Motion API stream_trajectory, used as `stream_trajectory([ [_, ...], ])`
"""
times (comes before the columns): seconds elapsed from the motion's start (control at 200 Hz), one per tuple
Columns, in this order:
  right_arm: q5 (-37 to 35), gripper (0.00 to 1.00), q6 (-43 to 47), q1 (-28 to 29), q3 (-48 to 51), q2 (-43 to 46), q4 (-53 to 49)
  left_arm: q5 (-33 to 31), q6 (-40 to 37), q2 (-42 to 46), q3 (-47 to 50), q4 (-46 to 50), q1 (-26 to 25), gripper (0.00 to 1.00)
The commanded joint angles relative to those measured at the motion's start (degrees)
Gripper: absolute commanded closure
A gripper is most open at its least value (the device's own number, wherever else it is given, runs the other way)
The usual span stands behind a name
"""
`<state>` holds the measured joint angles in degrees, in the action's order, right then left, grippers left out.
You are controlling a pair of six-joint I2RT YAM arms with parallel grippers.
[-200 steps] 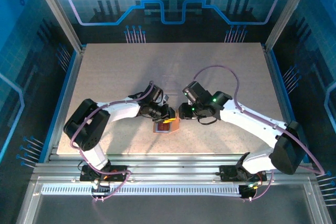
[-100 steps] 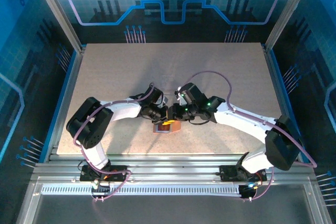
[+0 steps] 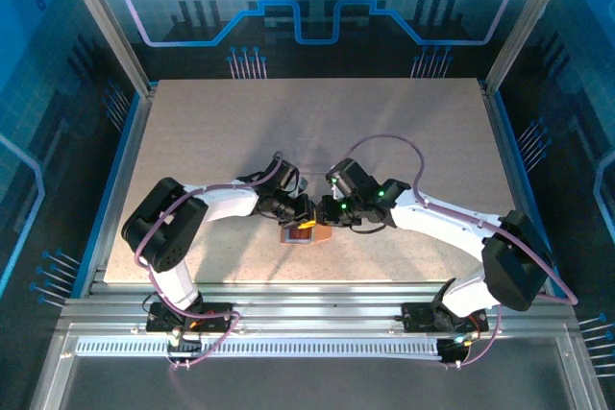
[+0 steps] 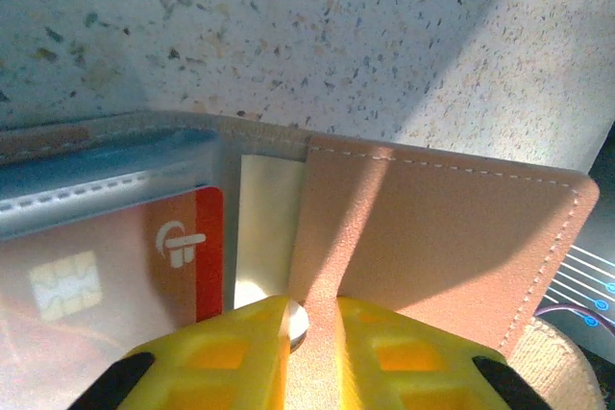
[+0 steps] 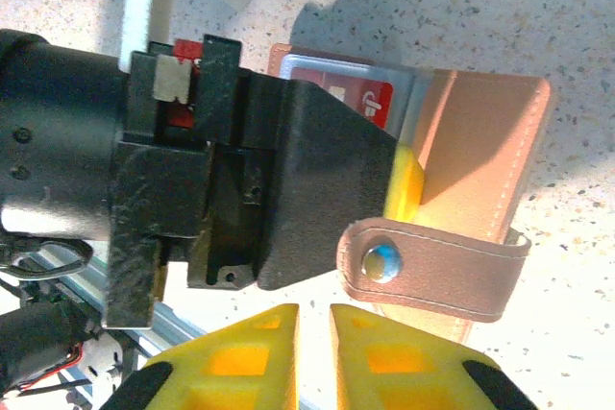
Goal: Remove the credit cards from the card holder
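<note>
At the near middle of the speckled stone-like table [image 4: 288,26], the tan stitched-leather card holder [image 3: 306,229] lies open under the left gripper [image 4: 309,309]. The right gripper [image 5: 314,312] is drawn almost closed beside the snap-buttoned clasp tab [image 5: 432,261]. A glossy red credit card [image 4: 207,237] is sleeved in clear plastic, short end toward the flap.

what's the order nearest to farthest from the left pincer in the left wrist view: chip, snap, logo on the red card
From the left pincer:
1. snap, right between its fingertips, at the edge of the holder flap.
2. logo, up and to the left, on the red card.
3. chip, at the far left of the view.
</note>
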<state>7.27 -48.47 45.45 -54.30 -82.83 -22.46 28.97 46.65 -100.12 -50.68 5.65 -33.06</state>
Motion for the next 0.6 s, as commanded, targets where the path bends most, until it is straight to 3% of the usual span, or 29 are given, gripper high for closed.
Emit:
stream_trajectory([
  [0.0,-0.5,0.87,0.0,0.4,1.0,-0.1,-0.7,1.3,0.8,1.7,0.7,-0.4,0.1,0.82],
  [0.595,-2.5,0.91,2.1,-2.4,3.0,-5.7,-0.4,0.0,-3.1,9.9,2.9,6.7,4.6,0.83],
])
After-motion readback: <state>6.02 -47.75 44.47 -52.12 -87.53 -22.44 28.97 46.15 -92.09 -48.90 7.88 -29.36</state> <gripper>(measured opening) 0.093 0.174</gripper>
